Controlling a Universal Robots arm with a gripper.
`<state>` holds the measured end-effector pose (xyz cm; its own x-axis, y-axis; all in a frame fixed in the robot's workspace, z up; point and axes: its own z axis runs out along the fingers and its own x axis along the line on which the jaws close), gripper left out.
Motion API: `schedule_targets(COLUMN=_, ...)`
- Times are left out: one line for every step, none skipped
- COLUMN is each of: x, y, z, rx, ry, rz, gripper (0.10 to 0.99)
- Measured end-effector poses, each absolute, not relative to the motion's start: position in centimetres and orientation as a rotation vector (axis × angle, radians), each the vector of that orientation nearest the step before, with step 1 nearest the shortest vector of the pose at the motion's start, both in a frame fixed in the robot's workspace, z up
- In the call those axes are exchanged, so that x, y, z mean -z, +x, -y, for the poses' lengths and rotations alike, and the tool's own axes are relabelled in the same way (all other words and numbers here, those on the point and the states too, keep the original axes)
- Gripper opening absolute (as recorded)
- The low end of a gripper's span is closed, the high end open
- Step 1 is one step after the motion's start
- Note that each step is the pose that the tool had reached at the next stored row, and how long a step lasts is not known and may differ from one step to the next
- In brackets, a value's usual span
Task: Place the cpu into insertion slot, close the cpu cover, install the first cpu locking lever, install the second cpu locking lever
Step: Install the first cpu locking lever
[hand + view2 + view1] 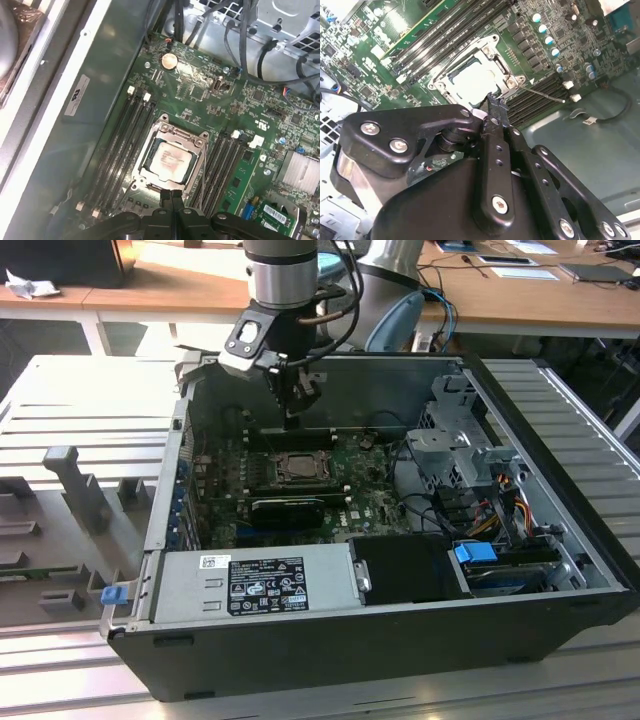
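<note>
Just beyond the fingers (166,199), pressed together and empty, the cpu (169,160) sits under the closed cpu cover (176,134); a locking lever (545,94) looks unlatched.

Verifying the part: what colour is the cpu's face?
The cpu is pale silvery-beige, clearest in the first wrist view.

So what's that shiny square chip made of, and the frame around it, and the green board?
The cpu looks like metal: a pale, dull silvery face with soft glare. The cpu cover around it seems stamped steel, brighter silver with thin bent edges. The green board is probably lacquered fibreglass, glossy with tiny soldered parts.
</note>
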<state>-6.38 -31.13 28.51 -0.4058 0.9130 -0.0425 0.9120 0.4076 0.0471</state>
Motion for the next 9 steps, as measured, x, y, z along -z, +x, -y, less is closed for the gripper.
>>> schedule_targets(x=-28.51, y=-6.38, z=31.13, rx=-0.026, ry=1.664, rz=-2.592, gripper=0.106)
schedule_targets(x=-28.51, y=-6.38, z=31.13, rx=-0.026, ry=1.655, rz=-2.598, gripper=0.106)
schedule_targets(x=-28.52, y=-6.38, z=31.14, rx=-0.027, ry=1.635, rz=-2.61, gripper=0.106)
schedule_targets(x=-28.51, y=-6.38, z=31.13, rx=-0.027, ry=1.618, rz=-2.621, gripper=0.106)
schedule_targets(x=-28.52, y=-6.38, z=31.14, rx=-0.028, ry=1.605, rz=-2.629, gripper=0.106)
schedule_targets(x=-28.51, y=-6.38, z=31.13, rx=-0.028, ry=1.599, rz=-2.633, gripper=0.106)
schedule_targets(x=-28.51, y=-6.38, z=31.13, rx=-0.028, ry=1.592, rz=-2.637, gripper=0.106)
schedule_targets(x=-28.51, y=-6.38, z=31.13, rx=-0.029, ry=1.58, rz=-2.645, gripper=0.106)
schedule_targets(x=-28.51, y=-6.38, z=31.13, rx=-0.029, ry=1.566, rz=-2.653, gripper=0.106)
